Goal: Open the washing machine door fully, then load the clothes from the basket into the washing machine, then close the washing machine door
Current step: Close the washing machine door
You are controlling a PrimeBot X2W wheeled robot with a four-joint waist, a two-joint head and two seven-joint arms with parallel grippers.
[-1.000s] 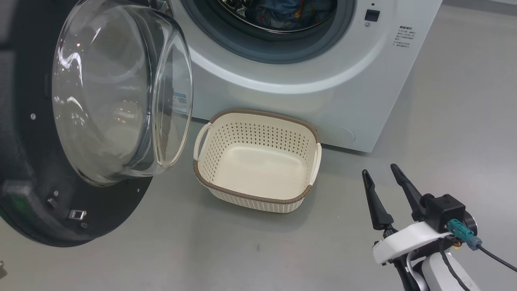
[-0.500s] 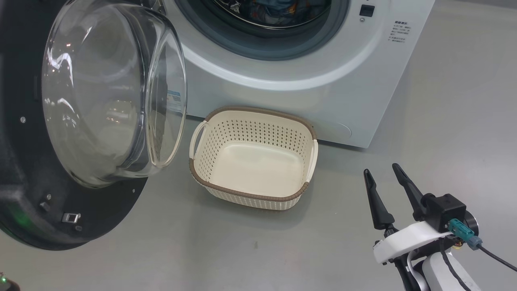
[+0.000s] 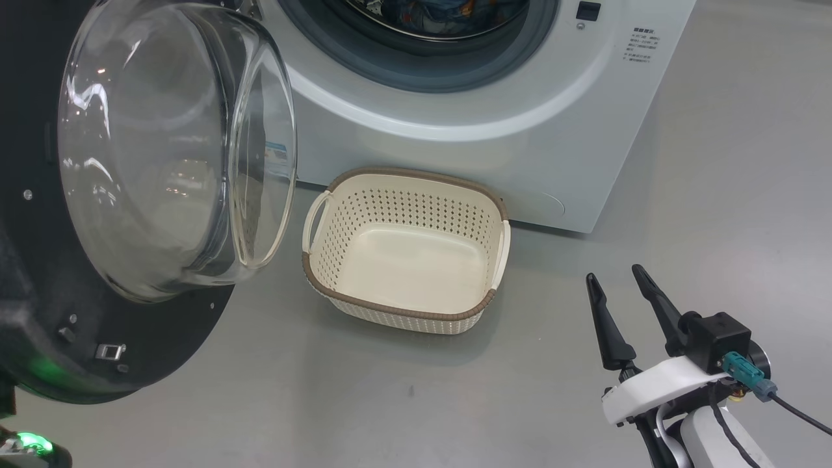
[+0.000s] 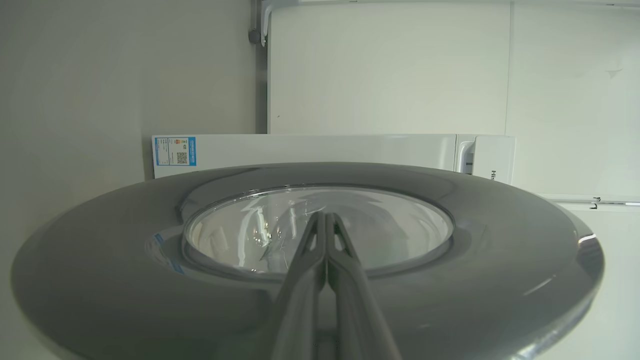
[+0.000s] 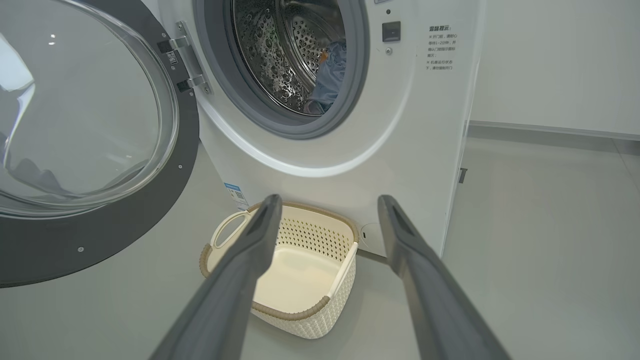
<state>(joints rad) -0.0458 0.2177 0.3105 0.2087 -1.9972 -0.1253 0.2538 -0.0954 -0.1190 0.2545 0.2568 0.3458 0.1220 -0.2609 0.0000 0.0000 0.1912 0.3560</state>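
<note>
The washing machine door (image 3: 130, 351) stands swung open at the left, its glass bowl (image 3: 169, 149) bulging toward the basket. The white washing machine (image 3: 487, 149) holds blue clothes (image 5: 330, 75) in its steel drum. The cream basket (image 3: 396, 309) sits on the floor before the machine with nothing in it. My right gripper (image 3: 613, 273) hovers open and empty at the lower right, well right of the basket (image 5: 300, 312). My left gripper (image 4: 325, 216) is shut with nothing in it, its fingers pointing across the door's outer face (image 4: 100, 280) and over the glass.
Grey floor (image 3: 715, 195) spreads to the right of the machine and in front of the basket. A white wall (image 5: 550, 65) stands behind. A dark part with a green light (image 3: 26, 445) shows at the lower left corner.
The whole head picture has drifted slightly up and left, so the camera moved. The green-lit part has come into the lower left corner. The right gripper holds still and open.
</note>
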